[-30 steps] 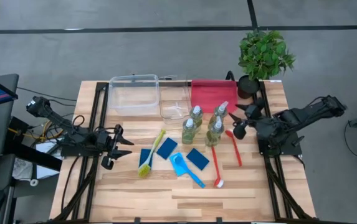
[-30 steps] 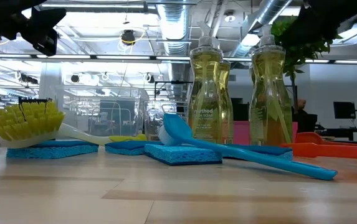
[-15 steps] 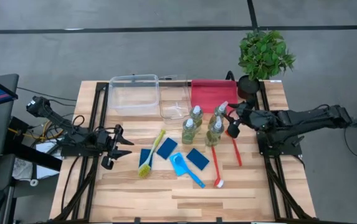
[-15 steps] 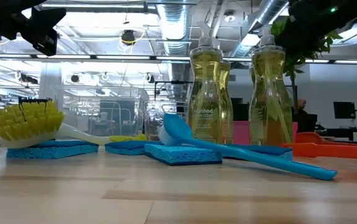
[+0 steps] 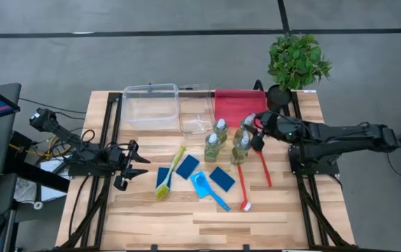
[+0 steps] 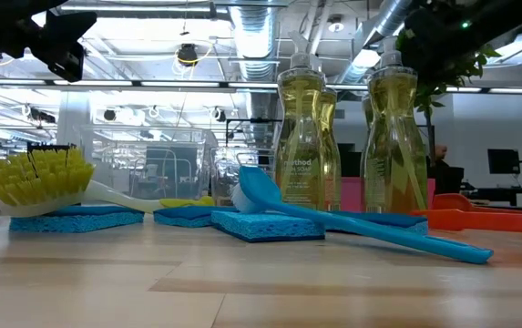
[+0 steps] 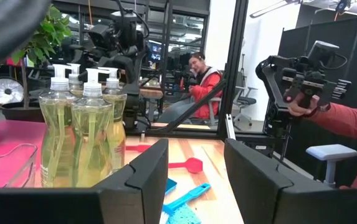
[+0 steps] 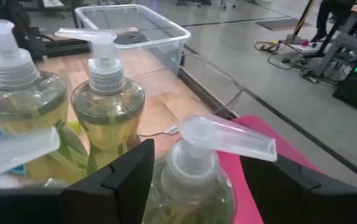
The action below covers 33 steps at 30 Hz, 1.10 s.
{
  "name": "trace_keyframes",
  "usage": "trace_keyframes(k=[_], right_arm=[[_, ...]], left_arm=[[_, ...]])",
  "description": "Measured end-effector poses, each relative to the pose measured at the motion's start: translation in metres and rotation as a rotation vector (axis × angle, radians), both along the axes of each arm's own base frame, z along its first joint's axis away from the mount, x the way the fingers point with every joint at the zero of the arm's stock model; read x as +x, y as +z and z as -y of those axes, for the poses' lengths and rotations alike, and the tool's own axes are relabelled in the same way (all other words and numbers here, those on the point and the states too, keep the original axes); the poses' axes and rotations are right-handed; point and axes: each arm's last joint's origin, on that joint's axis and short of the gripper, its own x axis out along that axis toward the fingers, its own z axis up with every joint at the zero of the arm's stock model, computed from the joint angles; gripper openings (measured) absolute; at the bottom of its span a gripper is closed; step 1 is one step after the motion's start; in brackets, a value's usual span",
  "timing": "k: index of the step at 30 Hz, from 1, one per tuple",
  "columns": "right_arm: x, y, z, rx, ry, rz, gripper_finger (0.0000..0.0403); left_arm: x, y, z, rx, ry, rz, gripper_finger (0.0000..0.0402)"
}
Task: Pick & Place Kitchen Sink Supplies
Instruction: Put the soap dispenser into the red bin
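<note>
Four clear pump bottles of yellow-green liquid stand upright in a cluster mid-table (image 5: 229,138) (image 6: 306,137). Blue sponges (image 5: 187,166) lie flat near them. A green brush (image 5: 171,171), a blue brush (image 5: 209,190) and two red brushes (image 5: 244,183) also lie flat. My right gripper (image 5: 256,131) is open at the far right bottle (image 5: 248,124). In the right wrist view its fingers (image 8: 194,177) stand on either side of that bottle's neck (image 8: 194,168), with no touch showing. My left gripper (image 5: 131,164) (image 7: 194,180) waits open at the table's left side.
A large clear bin (image 5: 150,105), a smaller clear bin (image 5: 195,120) and a red tray (image 5: 236,106) sit along the far edge. A potted plant (image 5: 295,61) stands at the far right corner. Bare wood lies along the near edge. People show in the room beyond.
My right gripper has reached toward the table's left, from beside the far end of the right red brush to the far right bottle, and its arm has stretched out level. The bottles, sponges and brushes have stayed in place.
</note>
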Motion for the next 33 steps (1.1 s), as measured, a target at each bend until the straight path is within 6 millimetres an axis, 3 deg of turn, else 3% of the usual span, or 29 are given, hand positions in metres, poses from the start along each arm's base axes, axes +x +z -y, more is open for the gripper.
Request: trace_keyframes(k=[13, 23, 30, 33], right_arm=[[0.019, -0.005, 0.007, -0.029, -0.013, -0.023, 0.022], [0.02, -0.004, 0.007, -0.039, -0.013, -0.014, 0.0167], [0.018, -0.002, 0.007, -0.037, -0.031, 0.002, 0.0105], [0.015, -0.001, 0.005, -0.037, -0.028, 0.011, 0.0101]], left_arm=[[0.0, 0.001, 0.0, -0.003, 0.0, 0.004, 0.0158], [0.0, 0.001, 0.0, -0.004, 0.0, 0.005, 0.0158], [0.0, 0.001, 0.0, -0.004, 0.0, 0.006, 0.0158], [0.0, 0.001, 0.0, -0.004, 0.0, 0.006, 0.0158]])
